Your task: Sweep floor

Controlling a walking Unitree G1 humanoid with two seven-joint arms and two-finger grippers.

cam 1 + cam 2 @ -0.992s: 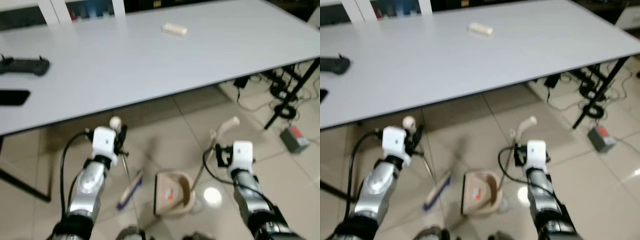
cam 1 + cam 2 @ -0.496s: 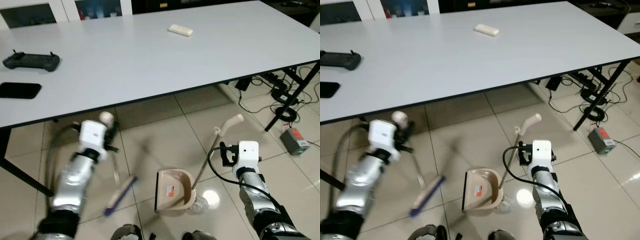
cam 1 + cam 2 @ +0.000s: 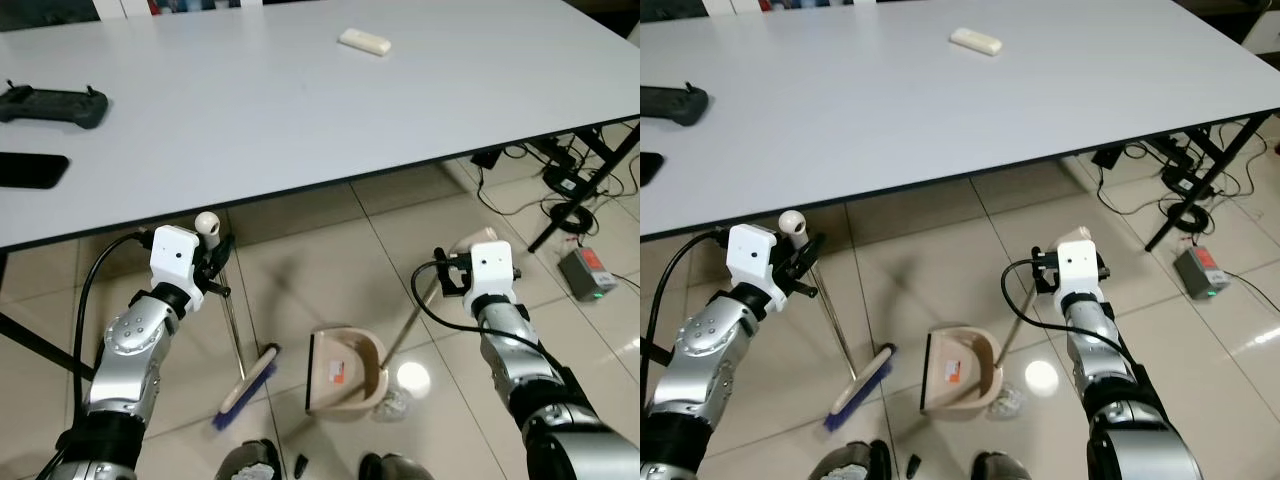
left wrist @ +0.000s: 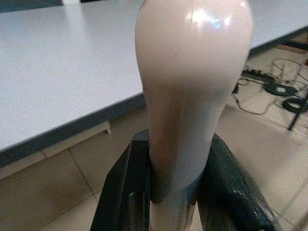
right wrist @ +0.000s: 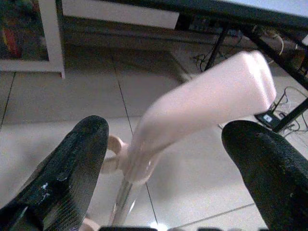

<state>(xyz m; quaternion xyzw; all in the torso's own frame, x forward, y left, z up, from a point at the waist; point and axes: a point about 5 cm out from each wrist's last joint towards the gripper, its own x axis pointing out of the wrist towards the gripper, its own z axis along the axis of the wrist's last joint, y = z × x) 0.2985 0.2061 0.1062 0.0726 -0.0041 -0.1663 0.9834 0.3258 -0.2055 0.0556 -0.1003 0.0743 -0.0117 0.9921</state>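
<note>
The left gripper's (image 4: pixel 174 192) jaws are clamped on the cream rounded plastic handle of the broom (image 4: pixel 185 91), a black finger (image 4: pixel 126 192) pressed to each side just below the knob; the left wrist view shows this contact closely, while the head views only show the knob standing above the white wrist block. The right gripper's (image 5: pixel 163 159) jaws stand wide apart in the right wrist view, with the cream angled plastic handle of the dustpan (image 5: pixel 202 110) lying between them and touching neither finger as far as can be seen; in the head views that handle is mostly hidden behind the white wrist block. The head views give what the wrist cameras lack: the thin metal broom pole (image 3: pixel 231 325) slants down to the blue bristle head (image 3: pixel 247 385) resting on the beige tiled floor (image 3: pixel 330 260), and just beside it the beige plastic dustpan (image 3: pixel 345 373) sits on the tiles with its metal pole leaning up to the right arm. A clear crumpled bit of plastic (image 3: pixel 1006 399) lies against the pan's right edge. The large white bench (image 3: pixel 300 110) stands in front, its dark edge just above the broom knob; it carries a black controller (image 3: pixel 52 103), a black phone (image 3: pixel 30 170) and a small cream block (image 3: pixel 364 41). Open tile stretches between the arms and under the bench, bounded at the right by a black bench leg (image 3: pixel 580 190), tangled cables (image 3: pixel 560 180) and a grey box (image 3: pixel 586 273).
</note>
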